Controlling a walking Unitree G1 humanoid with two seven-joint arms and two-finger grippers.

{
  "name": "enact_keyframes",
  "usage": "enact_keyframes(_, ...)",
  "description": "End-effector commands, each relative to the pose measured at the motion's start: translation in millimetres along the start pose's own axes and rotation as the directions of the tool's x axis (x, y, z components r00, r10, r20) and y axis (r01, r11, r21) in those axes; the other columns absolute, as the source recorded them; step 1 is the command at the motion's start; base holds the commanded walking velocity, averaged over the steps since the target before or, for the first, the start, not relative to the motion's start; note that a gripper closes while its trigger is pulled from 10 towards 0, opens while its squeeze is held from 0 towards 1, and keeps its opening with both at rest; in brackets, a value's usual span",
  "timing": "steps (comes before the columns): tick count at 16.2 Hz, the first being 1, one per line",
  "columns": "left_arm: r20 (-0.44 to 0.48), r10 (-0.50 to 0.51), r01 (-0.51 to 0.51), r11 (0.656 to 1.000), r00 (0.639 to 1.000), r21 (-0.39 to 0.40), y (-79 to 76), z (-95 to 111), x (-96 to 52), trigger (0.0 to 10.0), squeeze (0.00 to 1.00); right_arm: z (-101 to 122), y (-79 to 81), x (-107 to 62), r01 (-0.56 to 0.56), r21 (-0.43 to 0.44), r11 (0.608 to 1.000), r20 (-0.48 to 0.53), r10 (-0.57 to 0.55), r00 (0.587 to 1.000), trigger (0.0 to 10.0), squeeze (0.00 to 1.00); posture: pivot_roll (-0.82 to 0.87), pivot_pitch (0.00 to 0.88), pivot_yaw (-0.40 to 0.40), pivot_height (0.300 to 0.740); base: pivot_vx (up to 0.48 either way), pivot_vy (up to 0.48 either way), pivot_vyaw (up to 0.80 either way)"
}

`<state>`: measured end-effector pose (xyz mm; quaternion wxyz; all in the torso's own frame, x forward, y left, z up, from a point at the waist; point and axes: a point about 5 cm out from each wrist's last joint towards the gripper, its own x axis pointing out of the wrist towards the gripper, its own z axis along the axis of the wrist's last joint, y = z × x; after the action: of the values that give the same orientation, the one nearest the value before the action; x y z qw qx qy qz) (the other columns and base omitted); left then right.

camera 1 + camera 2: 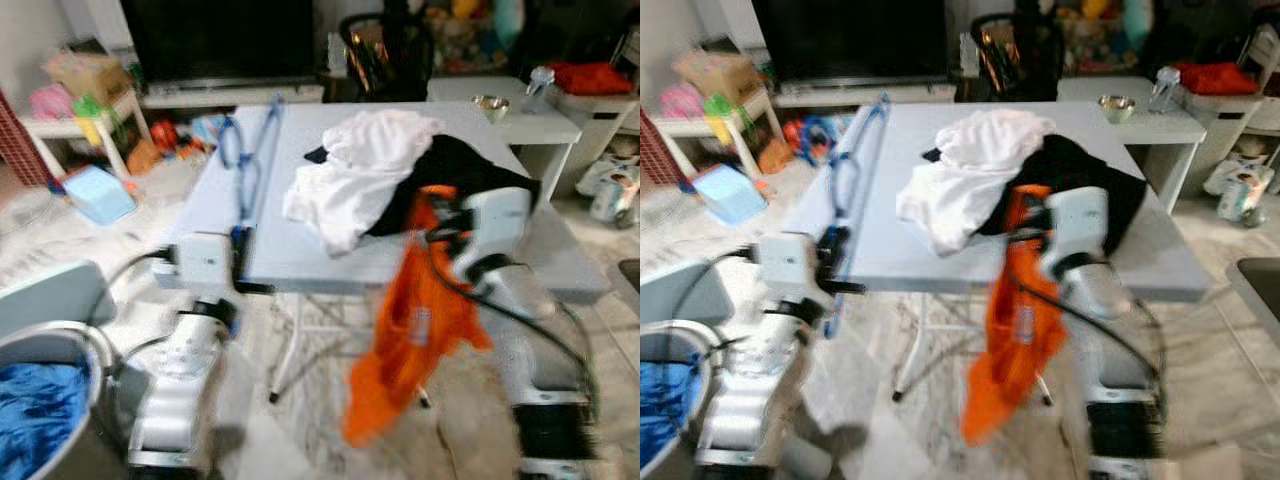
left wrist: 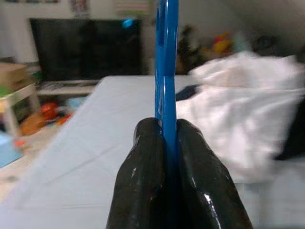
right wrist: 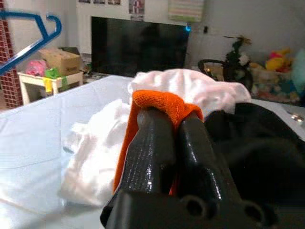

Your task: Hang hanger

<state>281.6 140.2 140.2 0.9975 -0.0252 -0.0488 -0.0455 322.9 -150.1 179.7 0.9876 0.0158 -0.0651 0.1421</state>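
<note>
**Two hands full, and the garment has to meet the hanger**

The pale blue desk fills the middle of the frame, with a heap of laundry on its right half: a white garment on top and a black one spilling toward the right edge. Lower left sits a basket with blue cloth in it, and the floor at upper left is scattered with toys and a small white side table.

The orange garment hangs from the right hand in front of the desk, centre-right, drooping well below the desktop. The right hand is clenched on its top fold, the orange cloth bunched over the fingertips. The blue hanger stands at the left side of the desk, its hook toward the upper part of the frame; the left hand is clamped on its lower end, both fingers pressed flat against the plastic.

My guess is the step in hand is dressing the hanger with the orange piece. To do it well, keep the hanger steady and upright, lift the orange cloth clear of the white heap so nothing gets dragged along, and bring an opening of the garment to one hanger arm rather than a bunched fold
</note>
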Motion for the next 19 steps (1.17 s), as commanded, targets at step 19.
enact_keyframes(19, 0.009, 0.073, -0.074, 0.996, 0.997, 0.055, -3.9, 5, 0.2, 10.0, 0.00, 25, 7.5, 27.3, -0.069, 0.019, 0.997, 0.093, 0.067, 0.993, 10.0, 0.00, -0.09, 0.000, 0.006, 0.740, 0.000, 0.000, 0.17)
